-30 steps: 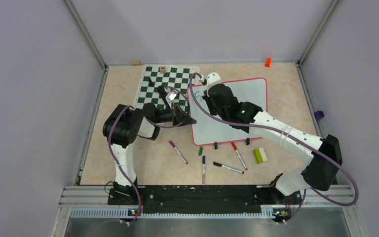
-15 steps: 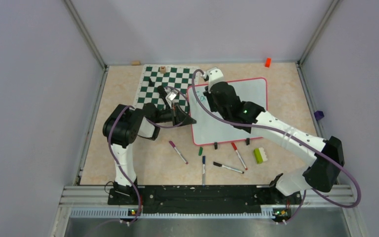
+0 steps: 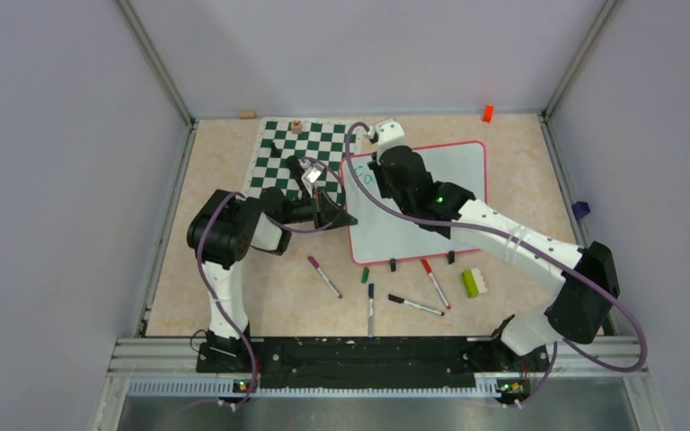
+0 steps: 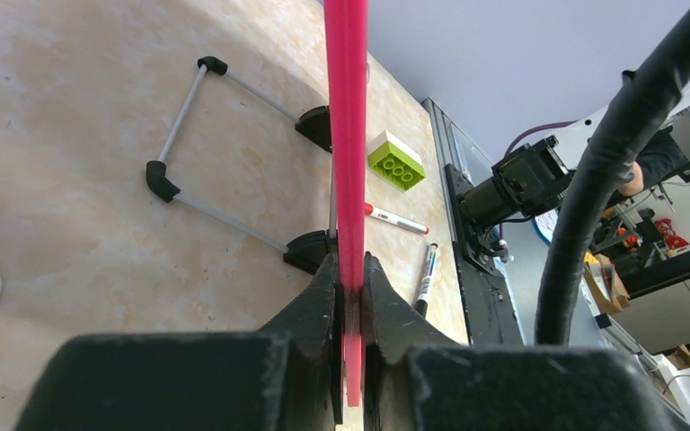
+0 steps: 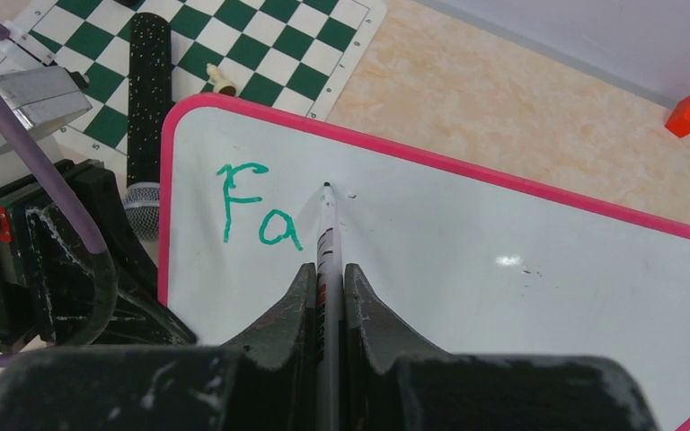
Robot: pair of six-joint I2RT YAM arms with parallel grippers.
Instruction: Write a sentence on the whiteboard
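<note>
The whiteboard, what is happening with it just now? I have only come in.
The right hand is shut on a marker, with its tip at the whiteboard just right of the green letters "Fa", the only writing there. The left hand is shut on the board's pink frame at its left edge, apparently to steady it. Several other markers lie on the table in front of the board.

We see a beige table (image 3: 521,171) bearing a chess mat (image 3: 278,157) beside the whiteboard (image 3: 454,166). Loose markers (image 3: 324,277) and a green brick (image 3: 473,283) lie nearer the front edge. An orange block (image 3: 487,113) sits far back.
</note>
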